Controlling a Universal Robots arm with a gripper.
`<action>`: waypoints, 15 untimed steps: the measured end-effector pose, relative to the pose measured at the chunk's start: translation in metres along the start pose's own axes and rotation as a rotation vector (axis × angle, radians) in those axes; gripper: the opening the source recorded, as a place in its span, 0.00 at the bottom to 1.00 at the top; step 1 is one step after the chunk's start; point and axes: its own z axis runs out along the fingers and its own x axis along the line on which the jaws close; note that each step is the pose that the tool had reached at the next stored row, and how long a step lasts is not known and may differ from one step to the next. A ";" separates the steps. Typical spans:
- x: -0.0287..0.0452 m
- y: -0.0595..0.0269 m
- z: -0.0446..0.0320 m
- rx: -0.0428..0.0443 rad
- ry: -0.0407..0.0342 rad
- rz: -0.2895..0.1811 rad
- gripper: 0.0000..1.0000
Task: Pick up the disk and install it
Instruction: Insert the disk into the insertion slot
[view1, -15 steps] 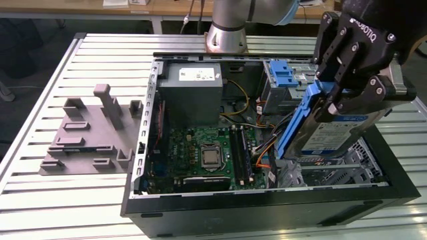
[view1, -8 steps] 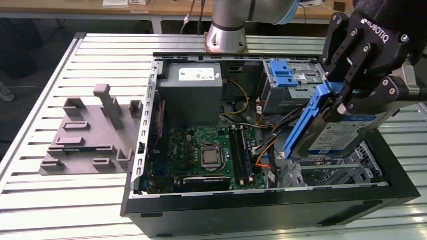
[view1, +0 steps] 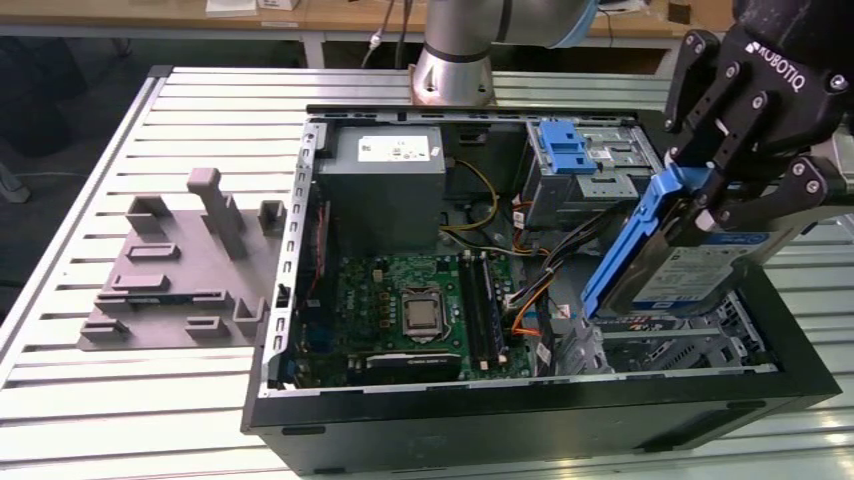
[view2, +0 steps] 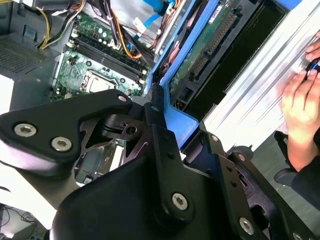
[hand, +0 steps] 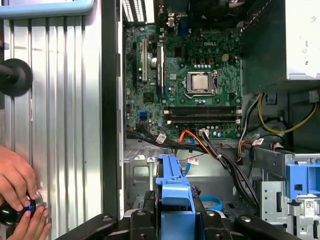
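Disk, a flat silver hard drive with a blue-and-white label and a blue plastic carrier frame (view1: 701, 275), hangs steeply tilted in the black gripper (view1: 731, 212). The gripper is clamped on the disk's upper end, with a finger on either side of the blue frame in both wrist views (hand: 174, 210) (view2: 177, 120).

We see the disk over the part of the open black computer case (view1: 534, 425) that lies toward the exterior view's right. Its lower end reaches down among the case walls, but we cannot tell whether it touches the metal bay beneath. Its green circuit-board underside (view2: 205, 45) faces the second wrist camera.

Inside the case lie a green motherboard (view1: 400, 300), a grey metal box with a white sticker (view1: 380, 180) and a blue ribbed latch (view1: 567, 150).

The case rests on the ribbed metal table (view1: 80, 400). A grey slotted fixture block (view1: 174, 270) stands right beside it, toward the table edge at the exterior view's left.

At the table's edge, a person's hands (hand: 17, 180) hold a small dark object (hand: 12, 214).
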 end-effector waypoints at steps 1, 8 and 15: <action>-0.0001 -0.0014 0.0003 0.0000 0.0000 0.000 0.36; -0.0004 -0.0093 0.0024 0.0000 -0.0001 -0.001 0.36; 0.0003 -0.0096 0.0067 0.0000 0.0001 -0.014 0.36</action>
